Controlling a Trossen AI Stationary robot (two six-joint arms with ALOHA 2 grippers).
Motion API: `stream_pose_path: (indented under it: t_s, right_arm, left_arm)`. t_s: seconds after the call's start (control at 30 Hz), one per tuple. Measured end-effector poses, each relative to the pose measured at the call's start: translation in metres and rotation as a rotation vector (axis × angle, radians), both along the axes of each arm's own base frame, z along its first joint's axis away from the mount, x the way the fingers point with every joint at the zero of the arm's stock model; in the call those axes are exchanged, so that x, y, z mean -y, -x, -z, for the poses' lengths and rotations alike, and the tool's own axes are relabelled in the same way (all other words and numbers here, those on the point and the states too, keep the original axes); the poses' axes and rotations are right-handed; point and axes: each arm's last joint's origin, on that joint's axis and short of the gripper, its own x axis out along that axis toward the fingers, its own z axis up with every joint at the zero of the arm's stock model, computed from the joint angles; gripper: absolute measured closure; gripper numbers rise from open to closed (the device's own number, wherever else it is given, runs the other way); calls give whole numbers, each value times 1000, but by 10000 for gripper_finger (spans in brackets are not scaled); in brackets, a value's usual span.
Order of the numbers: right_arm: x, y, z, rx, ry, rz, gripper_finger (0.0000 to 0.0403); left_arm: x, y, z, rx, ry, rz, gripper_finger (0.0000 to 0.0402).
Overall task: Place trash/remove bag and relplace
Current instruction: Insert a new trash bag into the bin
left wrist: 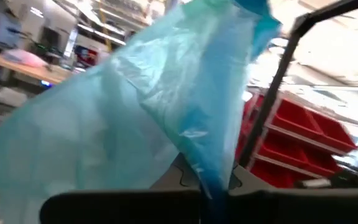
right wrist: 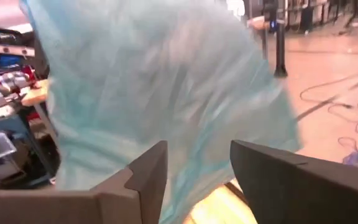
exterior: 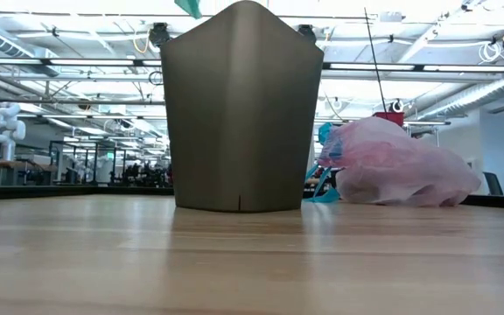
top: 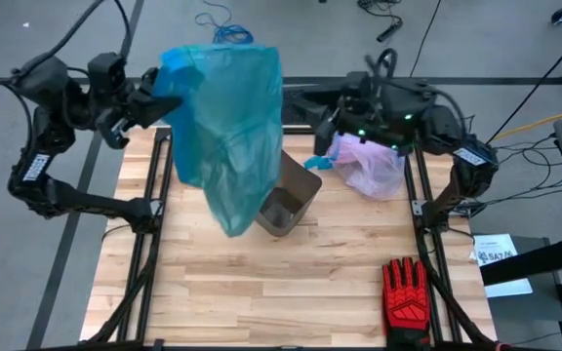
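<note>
Upper left of the high view: left gripper (top: 156, 100) clamped on the teal-green bag (top: 227, 132), holding it up over the bin (top: 287, 200), probably to shake it open as the replacement. Upper right: right gripper (top: 325, 125), fingers (right wrist: 143, 180) parted and holding nothing, facing the teal film. Just right, pinkish bag (top: 371, 166) parked on the table (top: 261, 292), apparently removed already.

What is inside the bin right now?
From above, the bin shows only bare brown walls and floor, no liner or trash. The teal bag, held up by the left hand, covers the bin's left edge, so that corner stays unseen.
</note>
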Motion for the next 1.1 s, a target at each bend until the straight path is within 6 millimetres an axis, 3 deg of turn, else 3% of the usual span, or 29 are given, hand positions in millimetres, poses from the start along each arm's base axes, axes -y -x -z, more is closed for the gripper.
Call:
stream_pose_path:
  t_s: [0.17,0.37,0.5,0.77,0.93,1.1]
  right_arm:
    - [9,15,-8,-31,119,-3,194]
    - [40,19,-15,4,192,-184,151]
    - [58,16,-10,-8,214,-311,141]
    - [87,31,-16,32,262,-404,138]
    - [93,35,-17,48,250,-448,171]
    - [93,37,-18,40,289,-441,294]
  left_arm:
    - [3,-8,3,-28,8,104,402]
    - [4,-20,4,-38,2,169,402]
    - [2,-34,1,9,-39,242,402]
    - [-6,-61,0,26,-18,315,402]
    - [-15,-70,-8,48,-43,287,402]
    - [-28,-71,-22,87,-101,239,402]
